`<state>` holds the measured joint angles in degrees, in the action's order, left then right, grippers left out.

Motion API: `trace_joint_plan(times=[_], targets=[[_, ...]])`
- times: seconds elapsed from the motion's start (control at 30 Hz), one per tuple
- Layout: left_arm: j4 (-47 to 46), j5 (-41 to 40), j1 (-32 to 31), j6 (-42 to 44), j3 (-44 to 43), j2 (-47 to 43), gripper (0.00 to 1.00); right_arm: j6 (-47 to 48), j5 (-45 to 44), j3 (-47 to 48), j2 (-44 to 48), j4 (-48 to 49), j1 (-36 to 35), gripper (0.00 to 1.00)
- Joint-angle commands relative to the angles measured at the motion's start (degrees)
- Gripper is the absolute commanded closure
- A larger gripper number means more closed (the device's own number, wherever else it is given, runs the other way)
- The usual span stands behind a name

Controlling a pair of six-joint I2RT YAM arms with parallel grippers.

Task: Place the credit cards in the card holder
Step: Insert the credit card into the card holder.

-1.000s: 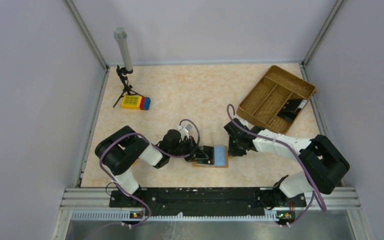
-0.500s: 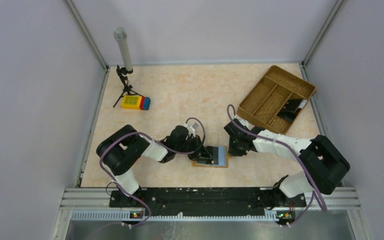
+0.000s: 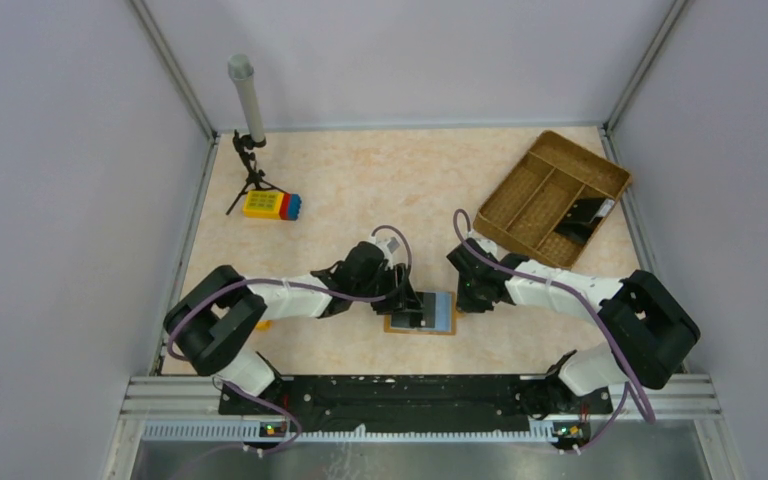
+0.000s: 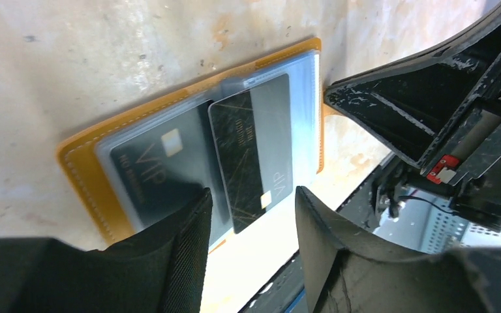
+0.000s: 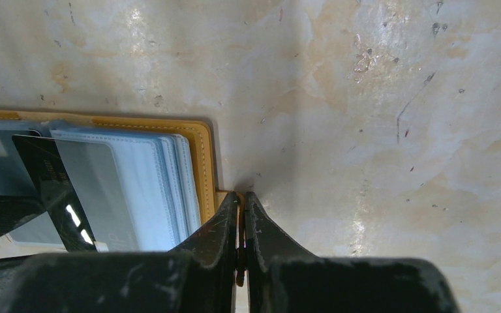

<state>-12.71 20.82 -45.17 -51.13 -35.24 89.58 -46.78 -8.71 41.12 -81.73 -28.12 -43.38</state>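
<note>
The card holder [image 3: 393, 326], an orange-tan wallet, lies open on the table's near middle, its clear sleeves up. A dark card [image 4: 163, 166] marked VIP sits inside a sleeve. A black credit card [image 4: 248, 153] lies slanted across the sleeves, partly tucked in, and shows again in the right wrist view as the black card [image 5: 52, 189]. My left gripper [image 4: 251, 195] hovers open just above that card, gripping nothing. At the holder's right edge [image 5: 203, 156], my right gripper [image 5: 238, 195] is shut on the small leather tab. From above, the left gripper [image 3: 408, 300] and right gripper [image 3: 463, 298] flank the holder.
A brown woven tray [image 3: 550, 195] stands at the back right with a dark card [image 3: 585, 212] in one compartment. A yellow-red-blue toy block [image 3: 271, 205] and a small tripod with a grey pole [image 3: 248, 110] stand at the back left.
My left gripper has opened and let go of the black card, its arm staying over the holder. My right gripper has closed on the holder's tab.
</note>
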Motion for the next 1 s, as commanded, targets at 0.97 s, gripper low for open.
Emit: trace_joint_plan(times=[0.97], targets=[[11.58, -5.16, -6.0, 5.51, -12.86, 4.55, 0.64, -0.37, -1.66, -3.06, -0.44, -1.53, -0.67, 1.0]])
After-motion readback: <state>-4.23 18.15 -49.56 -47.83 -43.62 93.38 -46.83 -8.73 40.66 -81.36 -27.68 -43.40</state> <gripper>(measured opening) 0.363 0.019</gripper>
